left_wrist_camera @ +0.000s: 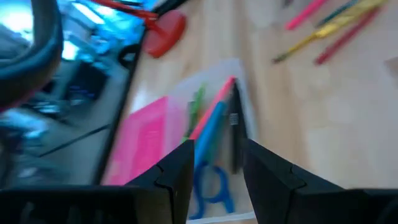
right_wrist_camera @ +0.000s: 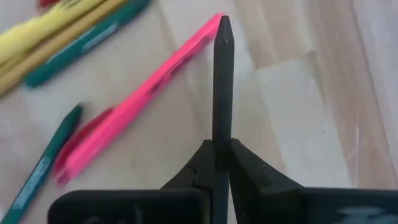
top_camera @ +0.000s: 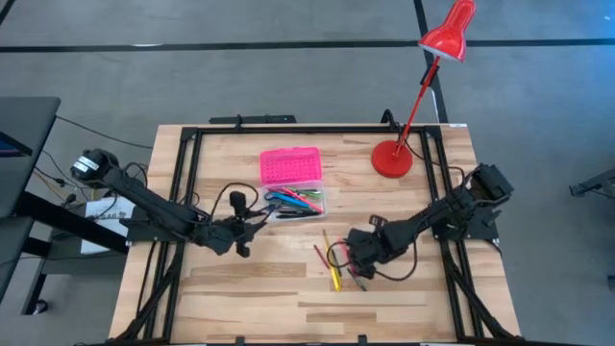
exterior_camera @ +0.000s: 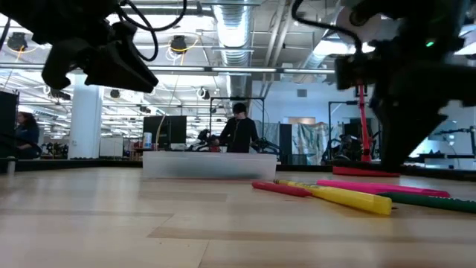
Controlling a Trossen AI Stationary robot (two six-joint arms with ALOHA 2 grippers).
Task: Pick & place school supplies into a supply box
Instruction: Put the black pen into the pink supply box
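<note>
Wood-plank bench (top_camera: 240, 298) inside a black frame, red lamp (top_camera: 404, 144) at the upper right. Supply box (top_camera: 293, 183) sits centre-top of the high view, pink lid toward the top, clear tray below it already holding several pens and blue-handled scissors (left_wrist_camera: 208, 186).

Right end effector (right_wrist_camera: 221, 155) is clamped on a dark pen (right_wrist_camera: 222, 81), low over the loose pile (top_camera: 334, 261) at centre-bottom; pink marker (right_wrist_camera: 137, 106) and green pen (right_wrist_camera: 43, 165) lie just beside it.

Box lies up-left of the right end effector in the high view, long axis running left-right.

Left end effector (left_wrist_camera: 217, 162) has fingers apart, empty, just left of the tray, so it crowds the tray's left end. Approach from the right end looks open; lamp base is the only obstacle.
</note>
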